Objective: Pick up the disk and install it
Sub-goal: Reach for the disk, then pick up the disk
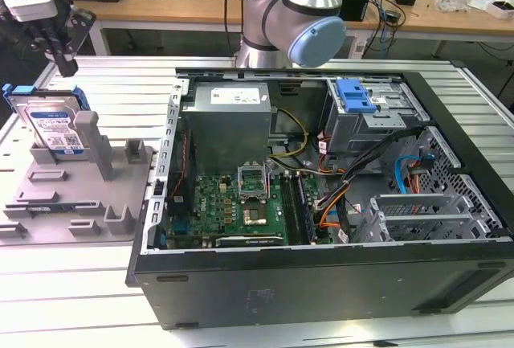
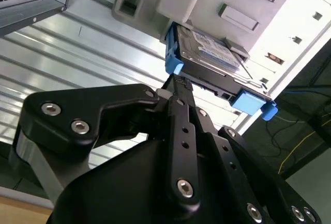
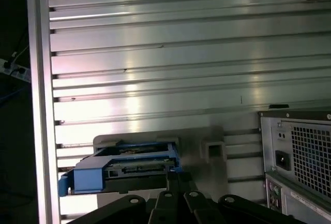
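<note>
The disk (image 1: 56, 128) stands upright on its edge in a slot of a grey plastic holder (image 1: 84, 195), at the exterior view's left. Its white-and-blue label faces the camera and the blue carrier rail frames its top and sides. In both wrist views I see the disk (image 2: 207, 53) (image 3: 126, 164) edge-on, silver between blue rails, seated in the pale grey holder.

My gripper (image 1: 68, 65) hangs just above the disk's upper edge, apart from it. In the second wrist view the gripper (image 2: 178, 81) points at the blue rail's corner, very near it. The jaws look drawn close together, with nothing between them.

The holder lies on a ribbed aluminium table (image 1: 48, 300). Beside it, toward the exterior view's right, lies an open computer case (image 1: 321, 292), with its green motherboard (image 1: 233, 203) exposed. At the case's far corner sits a grey metal cage (image 1: 365, 123) with a blue latch (image 1: 356, 95) on top. The arm (image 1: 297, 10) rises behind the case.
</note>
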